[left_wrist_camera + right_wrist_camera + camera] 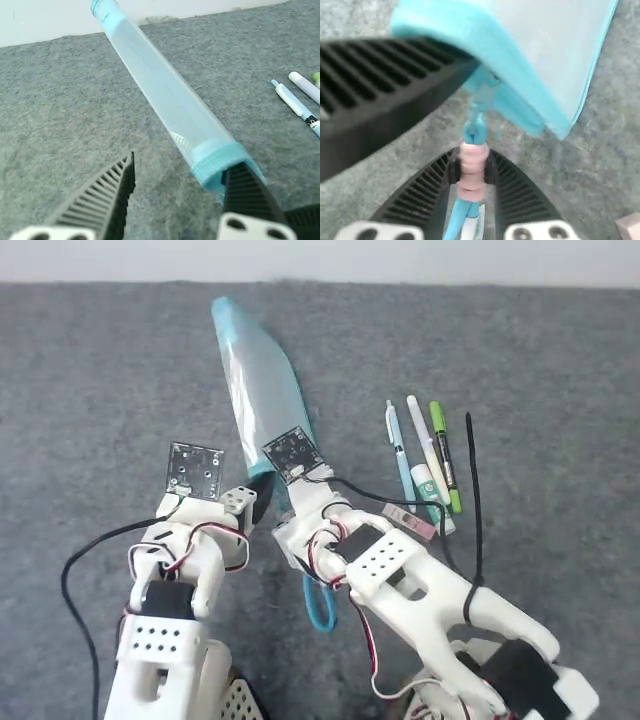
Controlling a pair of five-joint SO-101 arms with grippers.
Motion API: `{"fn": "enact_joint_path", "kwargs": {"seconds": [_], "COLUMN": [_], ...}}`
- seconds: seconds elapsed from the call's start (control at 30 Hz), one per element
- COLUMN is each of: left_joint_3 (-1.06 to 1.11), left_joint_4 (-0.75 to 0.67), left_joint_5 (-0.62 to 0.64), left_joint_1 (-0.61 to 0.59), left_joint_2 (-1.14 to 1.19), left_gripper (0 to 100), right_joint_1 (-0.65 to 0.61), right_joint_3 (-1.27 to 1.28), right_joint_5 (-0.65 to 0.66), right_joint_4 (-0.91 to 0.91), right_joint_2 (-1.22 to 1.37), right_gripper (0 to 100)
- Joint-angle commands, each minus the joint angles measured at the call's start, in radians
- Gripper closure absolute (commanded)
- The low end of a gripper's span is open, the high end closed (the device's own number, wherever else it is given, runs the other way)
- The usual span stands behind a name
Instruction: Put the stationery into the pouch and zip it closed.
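Note:
The light blue see-through pouch [258, 380] slants up off the grey felt, its near end between the two arms. My right gripper [472, 161] is shut on the pink bead of the zipper pull [471, 181], just off the pouch [545, 60] end. My left gripper [177, 187] stands open at that same end of the pouch [165, 95], one finger [245, 192] touching the blue end band. To the right lie a blue pen [400, 452], a white pen [426, 445], a green marker [446, 455] and a pink eraser [410, 522].
A black cable [474, 500] runs past the pens on the right. A blue cord loop [320, 608] trails from the pull under my right arm. The left gripper's dark finger [385, 100] crosses the right wrist view. Open felt lies left and far.

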Motion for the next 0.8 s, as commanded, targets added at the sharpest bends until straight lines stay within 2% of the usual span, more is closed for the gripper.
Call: {"fn": "enact_joint_path", "kwargs": {"seconds": [0.0, 0.17, 0.3, 0.5, 0.67, 0.77], "left_joint_3": [-0.008, -0.008, -0.008, -0.008, -0.008, -0.008], "left_joint_4": [-0.025, -0.026, -0.026, -0.026, -0.028, -0.028], "left_joint_5": [-0.008, -0.008, -0.008, -0.008, -0.008, -0.008], "left_joint_1": [0.0, -0.002, 0.0, 0.0, 0.002, 0.003], "left_joint_2": [0.003, 0.003, 0.003, 0.003, 0.005, 0.005], "left_gripper": [74, 74, 74, 73, 73, 73], "right_joint_1": [0.059, 0.209, 0.245, 0.124, -0.015, -0.045], "right_joint_3": [-0.06, -0.186, -0.247, -0.247, -0.247, -0.247], "right_joint_5": [0.002, 0.18, 0.21, 0.328, 0.381, 0.39], "right_joint_4": [0.067, 0.361, 0.507, 0.645, 0.737, 0.763], "right_joint_2": [-0.044, -0.13, -0.268, -0.47, -0.572, -0.588], "right_gripper": [99.5, 99.1, 99.1, 99.1, 99.1, 99.1]}}
